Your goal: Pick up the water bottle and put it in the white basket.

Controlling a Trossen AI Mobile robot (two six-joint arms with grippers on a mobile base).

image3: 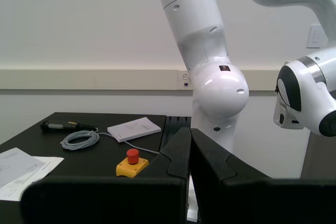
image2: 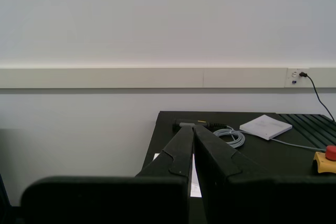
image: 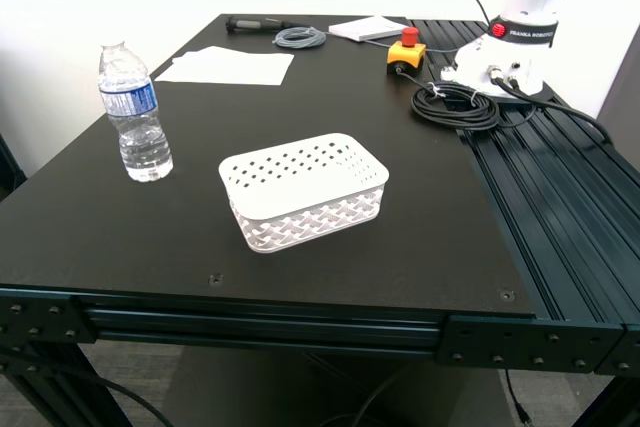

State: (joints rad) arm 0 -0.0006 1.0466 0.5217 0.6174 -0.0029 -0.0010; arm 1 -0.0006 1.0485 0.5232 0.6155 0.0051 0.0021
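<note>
The bottle stands upright near the bench edge, apart from the basket, which lies mid-bench, open side up. First claw and second claw are seen closed together, empty, aloft; grasping is judged not yet begun.

Both hands raised, fingers pressed together

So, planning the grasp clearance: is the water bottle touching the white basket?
Apart. The exterior view shows bare black tabletop between the water bottle and the white basket.
</note>
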